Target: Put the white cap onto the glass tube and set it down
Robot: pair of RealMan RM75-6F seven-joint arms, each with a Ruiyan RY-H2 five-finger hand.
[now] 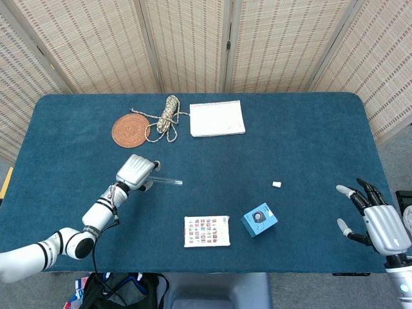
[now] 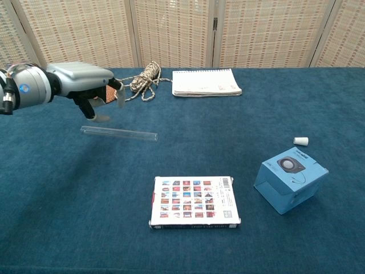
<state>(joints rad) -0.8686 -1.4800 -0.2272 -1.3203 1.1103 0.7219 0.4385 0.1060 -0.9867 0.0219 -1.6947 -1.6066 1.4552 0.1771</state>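
Observation:
The glass tube (image 1: pixel 167 181) (image 2: pixel 120 134) lies flat on the blue table, left of the middle. My left hand (image 1: pixel 136 172) (image 2: pixel 85 83) hovers just above the tube's left end, fingers curved downward and apart, holding nothing. In the head view the hand covers that end of the tube. The small white cap (image 1: pixel 276 185) (image 2: pixel 300 141) lies on the cloth right of the middle, just behind the blue box. My right hand (image 1: pixel 376 219) is at the table's front right edge with its fingers spread and empty; the chest view does not show it.
A blue box (image 1: pixel 260 219) (image 2: pixel 290 178) and a picture-card box (image 1: pixel 206 231) (image 2: pixel 194 201) sit near the front. At the back lie a woven coaster (image 1: pixel 131 131), a rope bundle (image 1: pixel 168 116) (image 2: pixel 142 77) and a white notebook (image 1: pixel 217 119) (image 2: pixel 206 83).

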